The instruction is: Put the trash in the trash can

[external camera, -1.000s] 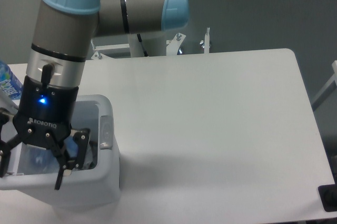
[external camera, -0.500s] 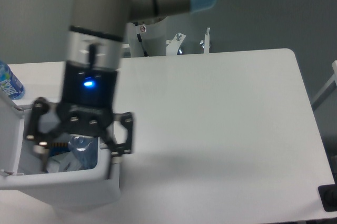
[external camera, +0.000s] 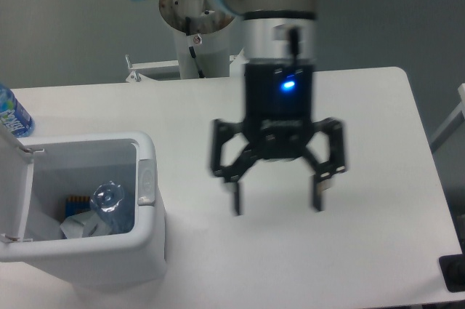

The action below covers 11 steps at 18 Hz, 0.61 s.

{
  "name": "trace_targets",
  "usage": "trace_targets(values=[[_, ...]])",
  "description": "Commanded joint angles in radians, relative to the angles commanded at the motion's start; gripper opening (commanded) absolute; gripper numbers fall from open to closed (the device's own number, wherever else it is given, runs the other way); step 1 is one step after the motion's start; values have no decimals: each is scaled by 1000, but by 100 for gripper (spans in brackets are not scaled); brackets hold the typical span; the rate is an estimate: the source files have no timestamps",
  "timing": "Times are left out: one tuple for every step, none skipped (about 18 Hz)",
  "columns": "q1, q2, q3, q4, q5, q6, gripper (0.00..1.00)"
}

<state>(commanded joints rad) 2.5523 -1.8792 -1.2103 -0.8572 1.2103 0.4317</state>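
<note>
The white trash can (external camera: 149,240) stands at the table's front left with its lid swung open to the left. Inside it lie the trash items: a crushed clear plastic bottle (external camera: 109,203) and a crumpled whitish wrapper (external camera: 81,227). My gripper (external camera: 277,203) hangs over the middle of the table, well to the right of the can. Its fingers are spread wide and hold nothing.
An uncrushed bottle with a blue label (external camera: 13,116) stands at the far left edge behind the can. The arm's base (external camera: 195,47) sits behind the table's back edge. A dark object (external camera: 454,273) shows at the front right corner.
The gripper has swung from above the trash can rightward to over the table's middle, still open. The bottle and wrapper now show uncovered inside the can.
</note>
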Motion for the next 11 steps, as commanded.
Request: trace_targets(values=[[35, 3, -3, -29, 0, 98, 100], [58, 5, -3, -70, 0, 199, 100], [74, 17, -6, -125, 3, 296, 100], [95, 34, -12, -178, 21, 396, 100], [118, 41, -12, -216, 52, 488, 100], [134, 48, -15, -245, 87, 565, 100], [149, 58, -17, -273, 121, 622, 100], [160, 67, -21, -292, 152, 665, 100], [164, 69, -31, -302, 176, 692, 100], [167, 71, -38, -302, 189, 703, 100], [174, 71, -41, -302, 189, 703, 100]])
